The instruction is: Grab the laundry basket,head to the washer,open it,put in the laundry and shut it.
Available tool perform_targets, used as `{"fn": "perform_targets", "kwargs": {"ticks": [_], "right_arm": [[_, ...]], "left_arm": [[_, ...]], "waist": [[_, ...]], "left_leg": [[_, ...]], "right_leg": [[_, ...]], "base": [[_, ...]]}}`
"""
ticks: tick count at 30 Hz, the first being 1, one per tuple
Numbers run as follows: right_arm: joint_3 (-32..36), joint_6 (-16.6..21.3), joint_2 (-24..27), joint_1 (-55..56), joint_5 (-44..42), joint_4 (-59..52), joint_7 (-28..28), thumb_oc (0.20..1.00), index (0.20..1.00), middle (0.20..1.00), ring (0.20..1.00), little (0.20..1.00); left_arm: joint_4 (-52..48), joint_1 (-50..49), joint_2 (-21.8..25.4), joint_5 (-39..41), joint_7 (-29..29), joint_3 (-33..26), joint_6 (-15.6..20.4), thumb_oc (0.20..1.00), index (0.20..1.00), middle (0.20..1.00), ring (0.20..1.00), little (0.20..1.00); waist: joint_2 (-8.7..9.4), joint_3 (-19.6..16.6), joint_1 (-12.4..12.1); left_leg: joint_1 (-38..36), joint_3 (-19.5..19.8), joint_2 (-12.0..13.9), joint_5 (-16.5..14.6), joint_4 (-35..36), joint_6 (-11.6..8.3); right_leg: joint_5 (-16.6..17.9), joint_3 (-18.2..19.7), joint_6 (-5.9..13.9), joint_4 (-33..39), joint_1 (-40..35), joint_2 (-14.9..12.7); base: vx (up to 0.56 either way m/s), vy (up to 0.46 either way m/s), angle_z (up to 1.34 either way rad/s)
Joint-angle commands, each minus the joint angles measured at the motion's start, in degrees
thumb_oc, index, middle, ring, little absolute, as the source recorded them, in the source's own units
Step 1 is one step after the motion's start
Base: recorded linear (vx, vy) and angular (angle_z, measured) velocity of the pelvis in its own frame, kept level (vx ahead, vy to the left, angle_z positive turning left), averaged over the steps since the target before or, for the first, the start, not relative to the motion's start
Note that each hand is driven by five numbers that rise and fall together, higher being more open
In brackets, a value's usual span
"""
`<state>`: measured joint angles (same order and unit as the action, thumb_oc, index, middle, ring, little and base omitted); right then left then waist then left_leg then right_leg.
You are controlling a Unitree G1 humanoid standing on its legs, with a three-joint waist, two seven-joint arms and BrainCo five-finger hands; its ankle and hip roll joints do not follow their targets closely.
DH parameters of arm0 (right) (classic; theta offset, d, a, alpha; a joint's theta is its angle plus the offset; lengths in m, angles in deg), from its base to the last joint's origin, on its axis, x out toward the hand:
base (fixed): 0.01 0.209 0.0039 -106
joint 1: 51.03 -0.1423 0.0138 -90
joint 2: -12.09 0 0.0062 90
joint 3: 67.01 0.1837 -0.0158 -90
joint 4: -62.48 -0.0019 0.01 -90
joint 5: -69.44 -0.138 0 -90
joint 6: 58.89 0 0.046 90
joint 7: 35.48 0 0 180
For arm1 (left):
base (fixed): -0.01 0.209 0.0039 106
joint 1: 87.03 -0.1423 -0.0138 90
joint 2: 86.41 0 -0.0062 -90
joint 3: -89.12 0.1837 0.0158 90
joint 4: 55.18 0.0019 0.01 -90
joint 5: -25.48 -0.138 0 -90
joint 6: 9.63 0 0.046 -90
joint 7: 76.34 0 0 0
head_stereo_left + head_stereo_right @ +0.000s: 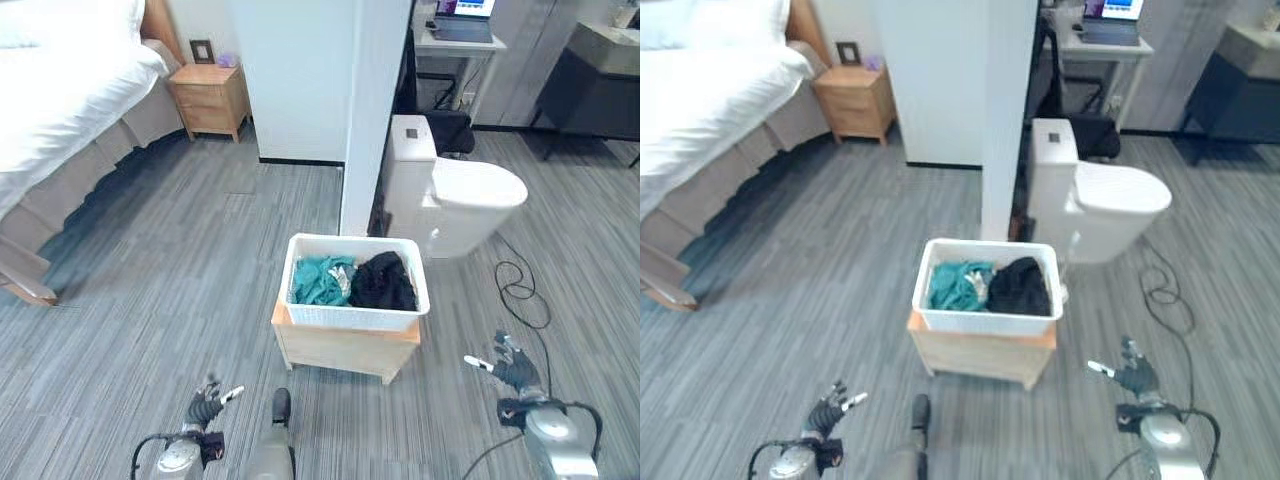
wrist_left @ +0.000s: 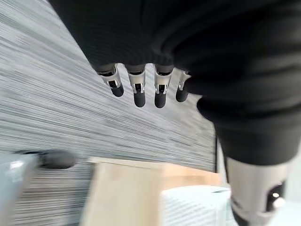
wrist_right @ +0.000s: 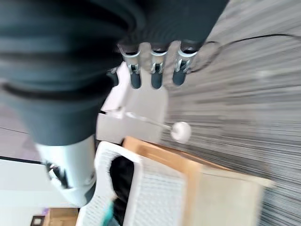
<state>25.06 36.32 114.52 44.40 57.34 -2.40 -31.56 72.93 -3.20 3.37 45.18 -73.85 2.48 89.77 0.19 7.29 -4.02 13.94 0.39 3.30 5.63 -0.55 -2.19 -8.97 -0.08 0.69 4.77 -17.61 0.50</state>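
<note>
White laundry basket (image 1: 354, 318), slotted walls, open top, seated on a low wooden stand (image 1: 345, 350) at the middle of the grey plank floor (image 1: 160, 300). Inside the basket: teal garment (image 1: 322, 281) in the half toward the bed, black garment (image 1: 383, 283) in the half toward the toilet, the two touching at the middle, both piled to about rim height. Stand slightly wider than the basket, an orange-toned top edge showing below the basket's walls.

Left hand (image 1: 207, 405) low and nearer the robot than the basket, on the bed side, apart from it; fingers (image 2: 137, 89) relaxed and loosely extended, holding nothing. Right hand (image 1: 514, 367) nearer the robot than the basket, on the toilet side, well apart; fingers (image 3: 155, 75) likewise loosely spread, empty.

Beyond the basket: white partition wall (image 1: 320, 80), its end edge just behind the basket's far rim. White toilet (image 1: 455, 195) beyond the basket, past the partition's end. Bed (image 1: 60, 100) with white cover well apart across open floor, wooden nightstand (image 1: 210, 100) beside it. Desk with laptop (image 1: 462, 25) and dark cabinet (image 1: 595, 75) far behind the toilet. Open floor around the basket on the bed side and toward the robot.
</note>
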Motion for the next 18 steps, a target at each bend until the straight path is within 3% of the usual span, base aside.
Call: {"fn": "perform_targets", "kwargs": {"ticks": [1,2,3,5,7,8,9,10,11,12,14,18], "right_arm": [[3.3,0.7,1.6,-1.7,2.7,-2.3,1.6,1.000,1.000,1.000,1.000,1.000],[3.4,-0.5,1.8,-3.0,4.1,-2.3,1.8,1.000,1.000,1.000,1.000,1.000],[3.4,-0.6,1.7,-3.1,4.2,-2.4,1.8,1.000,1.000,1.000,1.000,1.000],[4.1,-2.4,2.4,-5.2,4.8,-2.0,1.7,1.000,1.000,1.000,1.000,1.000],[4.4,-3.3,2.8,-6.0,5.3,-2.4,1.4,1.000,1.000,1.000,1.000,1.000],[4.8,-4.1,3.5,-6.5,5.7,-2.3,1.1,1.000,1.000,1.000,1.000,1.000],[5.7,-5.0,4.4,-7.3,5.3,-2.3,1.0,1.000,1.000,1.000,1.000,1.000],[5.6,-5.0,4.4,-7.3,5.3,-2.3,1.0,1.000,1.000,1.000,1.000,1.000],[6.4,-5.4,4.9,-7.2,5.4,-2.8,1.1,1.000,1.000,1.000,1.000,1.000],[7.9,-5.9,5.2,-7.0,5.7,-3.6,1.1,1.000,1.000,1.000,1.000,1.000],[8.4,-6.4,5.2,-6.4,5.9,-4.4,1.0,1.000,1.000,1.000,1.000,1.000],[10.5,-8.9,4.3,-2.7,8.0,-7.9,-1.3,1.000,1.000,1.000,1.000,1.000]], "left_arm": [[-6.9,2.3,4.1,-4.7,2.2,-0.3,0.7,1.000,1.000,1.000,1.000,1.000],[-11.3,2.4,6.0,-7.4,2.2,-1.0,-0.4,1.000,1.000,1.000,1.000,1.000],[-11.5,2.3,6.0,-7.4,2.2,-1.1,-0.5,1.000,1.000,1.000,1.000,1.000],[-15.8,3.6,9.0,-11.3,2.1,-2.7,-3.1,1.000,1.000,1.000,1.000,1.000],[-16.8,4.2,9.8,-11.4,2.0,-4.1,-4.4,1.000,1.000,1.000,1.000,1.000],[-19.2,4.3,10.8,-11.7,1.6,-5.3,-5.2,1.000,1.000,1.000,1.000,1.000],[-22.4,4.2,12.1,-11.8,0.8,-6.8,-6.0,1.000,1.000,1.000,1.000,1.000],[-22.4,4.2,12.1,-11.8,0.8,-6.8,-6.0,1.000,1.000,1.000,1.000,1.000],[-25.0,3.8,13.1,-11.9,0.1,-7.9,-6.6,1.000,1.000,1.000,1.000,1.000],[-29.3,3.3,15.7,-15.1,-1.1,-10.1,-7.7,1.000,1.000,1.000,1.000,1.000],[-30.3,3.3,16.3,-16.2,-1.5,-10.6,-8.1,1.000,1.000,1.000,1.000,1.000],[-34.2,1.1,18.3,-17.1,-6.7,-11.0,-11.0,1.000,1.000,1.000,1.000,1.000]], "waist": [[2.33,-3.5,-1.1],[2.73,-4.1,-1.7],[2.82,-4.0,-1.9],[2.36,-3.7,-1.4],[2.08,-3.5,-1.3],[1.92,-3.4,-1.2],[1.30,-3.5,-1.1],[1.27,-3.5,-1.0],[0.85,-3.4,-0.8],[-0.01,-2.7,-0.3],[0.31,-2.2,0.2],[2.66,-2.1,0.0]], "left_leg": [[-1.3,1.0,-0.1,0.7,-3.2,-0.34],[-2.8,-0.4,-1.1,-1.1,-3.7,1.20],[-2.8,-0.6,-1.1,-1.1,-3.8,1.26],[-5.8,-1.6,-2.4,-3.1,-3.2,3.45],[-7.3,-2.0,-2.9,-3.7,-2.6,3.90],[-8.3,-2.4,-3.1,-4.3,-2.0,4.14],[-10.0,-2.9,-2.5,-5.3,-1.1,3.89],[-10.0,-2.8,-2.5,-5.3,-1.1,3.88],[-10.7,-3.0,-2.2,-6.0,-0.6,3.65],[-12.4,-3.3,-0.7,-7.7,-0.6,2.62],[-13.0,-3.2,-0.9,-8.5,-0.9,2.55],[-14.3,-3.9,-2.7,-10.4,-1.9,2.41]], "right_leg": [[4.1,2.2,4.38,-5.4,7.0,-5.9],[4.8,2.6,5.39,-10.3,8.4,-7.4],[4.6,2.8,5.44,-10.7,8.7,-7.5],[8.5,4.0,7.13,-20.8,13.4,-7.9],[10.1,3.4,7.89,-22.5,15.3,-8.7],[11.4,2.0,8.09,-21.7,16.5,-9.8],[12.5,-2.3,7.93,-18.0,18.8,-11.6],[12.5,-2.4,7.92,-17.9,18.7,-11.6],[12.8,-4.8,7.88,-14.7,19.5,-12.8],[16.8,-9.0,8.93,-8.4,21.8,-17.5],[18.1,-8.2,9.12,-7.6,21.9,-18.0],[20.7,-8.2,10.75,-6.6,19.4,-19.3]], "base": [[0.49,0.365,-0.55],[0.28,0.230,-0.43],[0.23,0.235,-0.40],[0.17,0.213,-0.33],[0.13,0.131,-0.34],[0.17,0.082,-0.37],[0.12,0.031,-0.32],[0.12,-0.012,-0.45],[0.16,-0.117,-0.12],[0.21,-0.142,-0.10],[0.13,-0.085,0.04],[0.18,-0.078,0.31]]}}
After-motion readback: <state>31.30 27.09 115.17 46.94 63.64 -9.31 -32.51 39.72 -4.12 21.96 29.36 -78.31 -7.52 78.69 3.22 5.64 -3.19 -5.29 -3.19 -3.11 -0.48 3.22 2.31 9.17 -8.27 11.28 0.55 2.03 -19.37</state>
